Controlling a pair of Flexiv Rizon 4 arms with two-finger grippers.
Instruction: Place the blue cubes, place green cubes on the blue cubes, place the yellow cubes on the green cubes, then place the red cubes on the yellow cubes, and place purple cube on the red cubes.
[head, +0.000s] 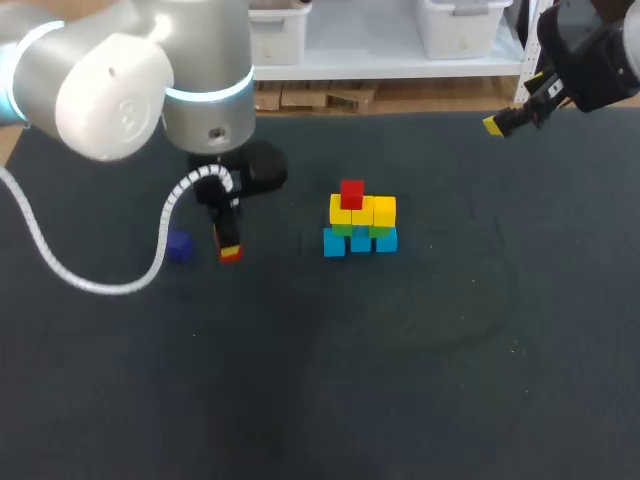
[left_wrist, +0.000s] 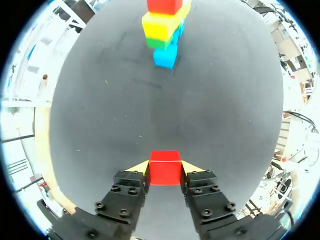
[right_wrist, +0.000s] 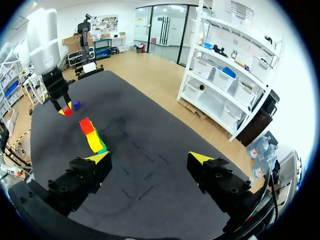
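A stack stands mid-table: blue cubes at the bottom, green ones on them, yellow cubes above, and one red cube on top at its left end. To its left, my left gripper points down at the table, shut on a second red cube; both yellow-tipped fingers press its sides. The stack lies to the right of it. A purple cube sits just left of that gripper. My right gripper hangs open and empty, high over the far right edge.
The dark table mat spreads in front of the stack and to its right. In the right wrist view the stack, the left gripper and the purple cube show far ahead.
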